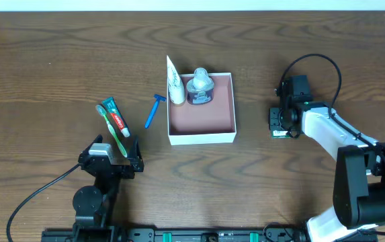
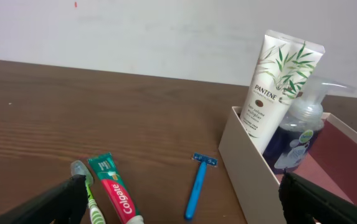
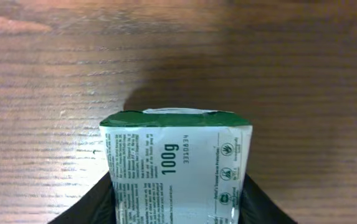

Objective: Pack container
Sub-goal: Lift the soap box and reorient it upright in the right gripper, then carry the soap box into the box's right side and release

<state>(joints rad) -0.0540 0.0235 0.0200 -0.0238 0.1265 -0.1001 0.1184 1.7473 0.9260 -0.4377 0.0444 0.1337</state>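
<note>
The container (image 1: 202, 138), a white-walled square box with a pink-brown inside, stands mid-table; it also shows in the left wrist view (image 2: 245, 160). A white Pantene tube (image 1: 175, 84) (image 2: 271, 87) and a blue pump bottle (image 1: 199, 87) (image 2: 299, 127) stand in its far left part. A blue razor (image 1: 153, 111) (image 2: 197, 186), a Colgate toothpaste (image 1: 115, 116) (image 2: 117, 193) and a green toothbrush (image 1: 113, 133) (image 2: 86, 186) lie to its left. My left gripper (image 1: 116, 150) (image 2: 183, 186) is open, just short of the toothbrush's near end. My right gripper (image 1: 281, 122) (image 3: 178, 205) is shut on a small white and green box (image 3: 178, 162), right of the container.
Dark wooden table (image 1: 44, 67). A white wall (image 2: 134, 31) stands behind the table's far edge. My right arm's base (image 1: 367, 188) and a black cable (image 1: 313, 60) are at the right; my left arm's cable (image 1: 37, 195) trails at the front left.
</note>
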